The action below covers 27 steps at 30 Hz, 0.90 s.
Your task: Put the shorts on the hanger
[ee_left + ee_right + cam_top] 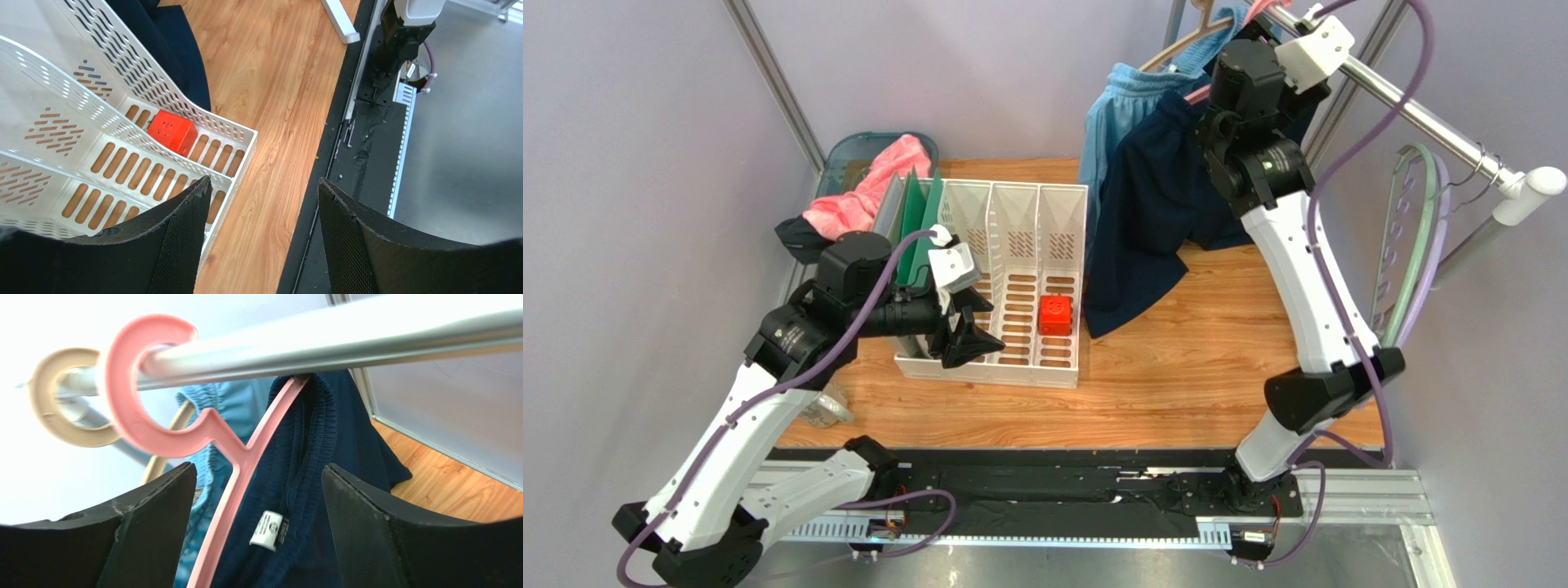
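Right gripper [258, 474] gapes wide and grips nothing. Between its jaws shows the hanger [242, 456], its hook looped over the metal rail [368, 337] at ten o'clock in the wrist view. Navy shorts [319, 441] drape from that hanger, at one o'clock above the table [1185, 368]. Left gripper [264, 190], jaws spread and empty, hovers over the white rack [242, 131] at nine o'clock.
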Each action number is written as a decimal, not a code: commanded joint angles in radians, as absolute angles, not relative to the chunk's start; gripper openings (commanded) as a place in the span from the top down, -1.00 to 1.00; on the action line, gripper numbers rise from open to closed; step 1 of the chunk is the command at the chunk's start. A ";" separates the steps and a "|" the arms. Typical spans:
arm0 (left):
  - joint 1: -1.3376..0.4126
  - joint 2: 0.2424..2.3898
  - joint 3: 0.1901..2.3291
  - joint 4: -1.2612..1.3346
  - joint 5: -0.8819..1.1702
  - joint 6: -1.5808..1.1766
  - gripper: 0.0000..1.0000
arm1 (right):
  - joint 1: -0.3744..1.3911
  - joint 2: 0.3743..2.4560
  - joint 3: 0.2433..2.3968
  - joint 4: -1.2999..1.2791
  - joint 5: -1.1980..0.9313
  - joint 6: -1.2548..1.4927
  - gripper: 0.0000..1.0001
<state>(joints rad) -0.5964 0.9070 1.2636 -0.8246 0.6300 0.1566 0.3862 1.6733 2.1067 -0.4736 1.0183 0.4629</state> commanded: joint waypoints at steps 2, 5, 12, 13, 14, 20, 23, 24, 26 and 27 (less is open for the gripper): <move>-0.548 0.920 1.319 -0.782 0.672 0.063 -0.41 | 0.434 1.517 2.014 -0.446 0.922 0.448 -0.71; -0.505 0.937 1.353 -0.779 0.676 0.025 -0.43 | 0.472 1.439 1.955 -0.477 0.873 0.434 -0.78; -0.348 1.015 1.547 -0.836 0.690 -0.026 -0.78 | 0.525 1.191 1.715 -0.508 0.589 0.353 -0.98; -0.327 1.029 1.583 -0.860 0.689 -0.014 -0.79 | 0.525 1.119 1.674 -0.509 0.499 0.341 -1.00; -0.301 1.066 1.627 -0.900 0.649 0.051 -0.80 | 0.525 1.086 1.608 -0.511 0.455 0.312 -1.00; -0.221 1.143 1.927 -1.132 0.422 0.158 -0.99 | 0.525 0.884 1.451 -0.667 0.183 0.174 -1.00; -0.209 1.100 1.899 -1.140 0.347 0.158 -0.99 | 0.523 0.847 1.434 -0.787 0.078 0.072 -1.00; -0.203 1.083 1.855 -1.128 0.319 0.143 -0.99 | 0.525 0.833 1.424 -0.816 0.065 0.034 -1.00; -0.152 1.034 1.778 -1.118 0.339 0.132 -0.99 | 0.525 0.827 1.411 -0.896 0.022 0.009 -1.00; -0.129 1.017 1.751 -1.115 0.339 0.124 -0.99 | 0.525 0.816 1.392 -0.919 -0.023 -0.029 -0.99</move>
<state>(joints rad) -0.1921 1.0733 1.8393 -1.0691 0.4068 0.1223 0.5213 0.8234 1.4330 -0.7635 0.1532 0.1204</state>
